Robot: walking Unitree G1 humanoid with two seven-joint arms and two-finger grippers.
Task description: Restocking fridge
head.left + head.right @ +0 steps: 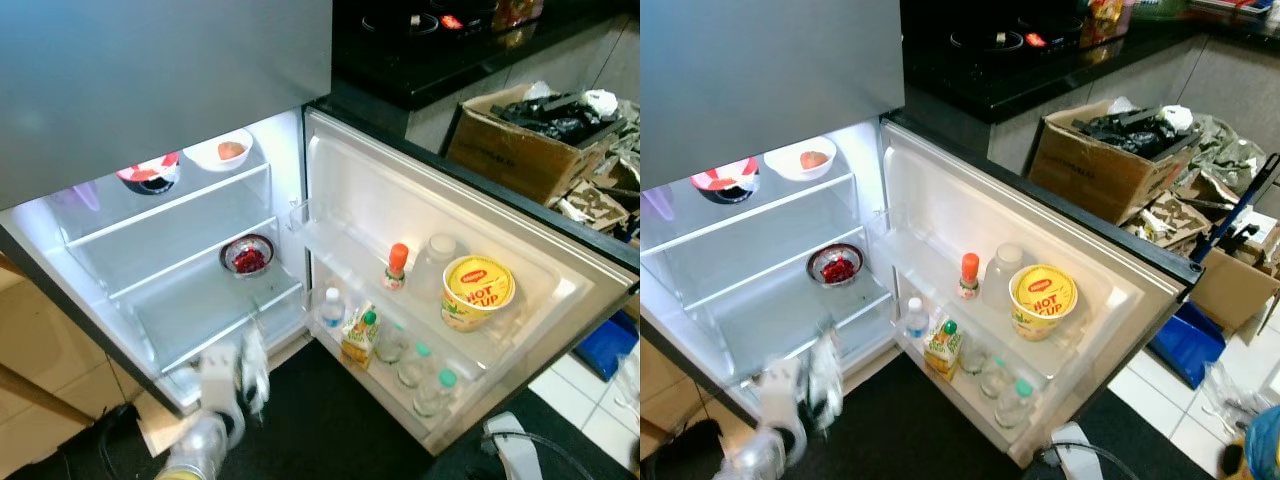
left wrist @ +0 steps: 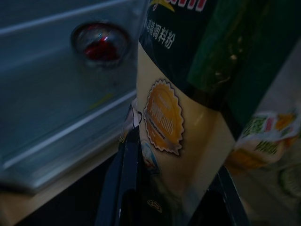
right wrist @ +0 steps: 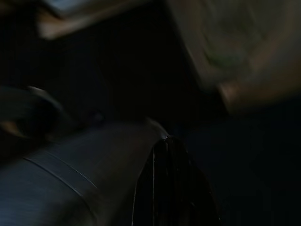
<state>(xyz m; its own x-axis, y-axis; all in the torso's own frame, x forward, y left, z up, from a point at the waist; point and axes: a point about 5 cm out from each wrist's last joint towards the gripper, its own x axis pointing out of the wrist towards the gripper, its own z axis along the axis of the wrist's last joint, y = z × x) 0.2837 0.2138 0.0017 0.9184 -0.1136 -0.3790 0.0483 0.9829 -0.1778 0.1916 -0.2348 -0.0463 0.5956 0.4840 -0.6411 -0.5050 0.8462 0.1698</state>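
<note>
Glossy flat packet (image 2: 188, 117) in left claw (image 2: 171, 197), before glass fridge shelf (image 2: 56, 94).

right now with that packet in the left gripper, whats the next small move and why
Probably lift the left gripper, shut on the seasoning packet, forward and up toward the bare lower shelf. It sits low at the fridge's front edge, and that shelf has open space in front of the red bowl.

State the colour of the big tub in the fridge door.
Yellow tub with a red label on its lid, clearest in the right eye view.
</note>
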